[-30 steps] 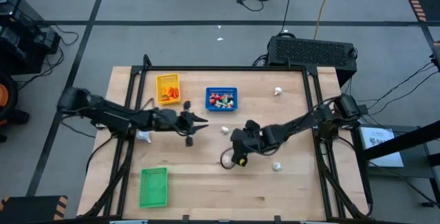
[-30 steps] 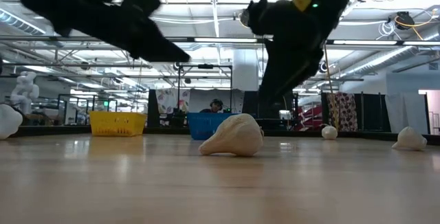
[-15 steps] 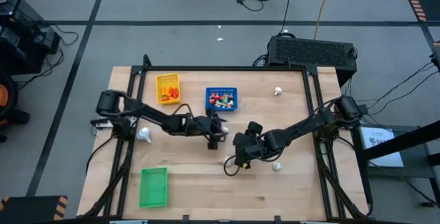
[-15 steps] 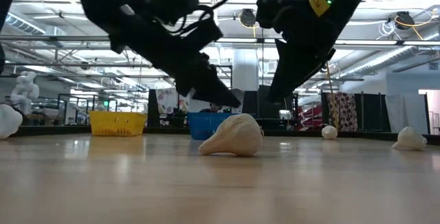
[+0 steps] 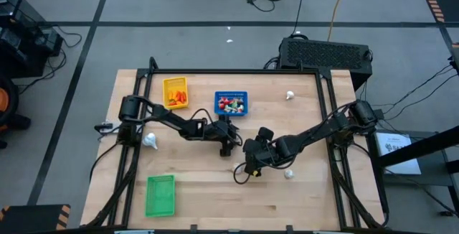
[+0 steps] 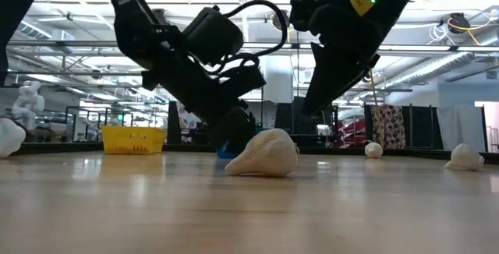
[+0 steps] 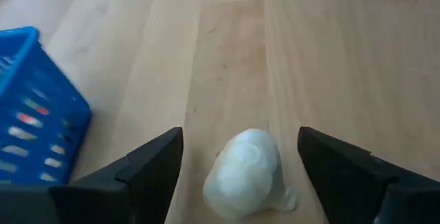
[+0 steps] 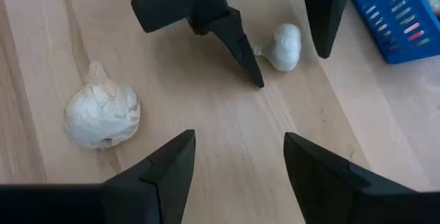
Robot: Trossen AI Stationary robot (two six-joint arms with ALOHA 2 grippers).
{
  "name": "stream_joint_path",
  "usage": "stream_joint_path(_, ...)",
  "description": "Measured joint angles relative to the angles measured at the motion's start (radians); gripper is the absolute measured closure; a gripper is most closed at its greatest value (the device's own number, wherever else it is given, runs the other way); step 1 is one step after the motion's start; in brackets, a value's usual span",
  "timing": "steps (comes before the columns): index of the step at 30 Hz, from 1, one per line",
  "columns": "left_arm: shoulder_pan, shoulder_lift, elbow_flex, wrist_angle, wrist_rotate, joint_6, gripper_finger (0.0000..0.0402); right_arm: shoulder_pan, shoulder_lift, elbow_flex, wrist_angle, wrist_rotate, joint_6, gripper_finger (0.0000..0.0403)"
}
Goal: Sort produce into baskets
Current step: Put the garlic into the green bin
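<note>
The left gripper [image 5: 231,135] sits at centre frame in the high view, its dark matte fingers spread wide on either side of a whitish garlic bulb [image 7: 249,172] without touching it. In the left wrist view that bulb is smooth and lumpy, a plump teardrop with a short stub, lying on the pale wood-grain table [image 5: 215,191] between the two wedge-shaped fingers.

The right gripper [image 5: 247,164] hangs just lower right of centre, released too, holding nothing. Its wrist view shows a second bulb [image 8: 102,113], wrinkled and papery-looking with a pointed tip, lying on the boards at left.

The blue basket [image 5: 231,103], a shallow rectangular plastic tray with slatted walls, stands just above centre and holds small red-and-white pieces [image 5: 230,104]. The yellow basket [image 5: 175,92], of the same shape, is to its left with orange carrot-like pieces [image 5: 177,97] inside. The green basket [image 5: 161,195] lies at lower left.

Other pale bulbs lie loose: one at the table's left edge [image 5: 150,141], one at upper right [image 5: 290,95], one just right of the right gripper [image 5: 288,173].
</note>
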Motion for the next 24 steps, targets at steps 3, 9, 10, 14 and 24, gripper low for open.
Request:
stream_joint_path(3,0.014,0.002,0.0,-0.005,0.052,-0.025,0.0104,0.0,0.0,0.0,-0.001,0.0,0.0,0.019)
stream_joint_path(9,0.034,-0.003,0.001,-0.051,0.161,-0.053,0.0132,0.0,0.0,0.0,-0.002,-0.001,-0.002,0.019)
stream_joint_path(10,0.036,-0.004,0.002,-0.066,0.168,-0.053,0.0145,0.0,0.0,0.0,-0.002,-0.001,-0.003,0.019)
stream_joint_path(14,0.045,-0.006,0.003,-0.098,0.184,-0.057,0.0202,0.0,0.0,0.0,-0.002,-0.001,-0.004,0.019)
stream_joint_path(24,0.048,-0.217,-0.005,-0.373,0.172,-0.052,0.0263,0.0,0.0,0.0,-0.011,-0.006,-0.007,0.019)
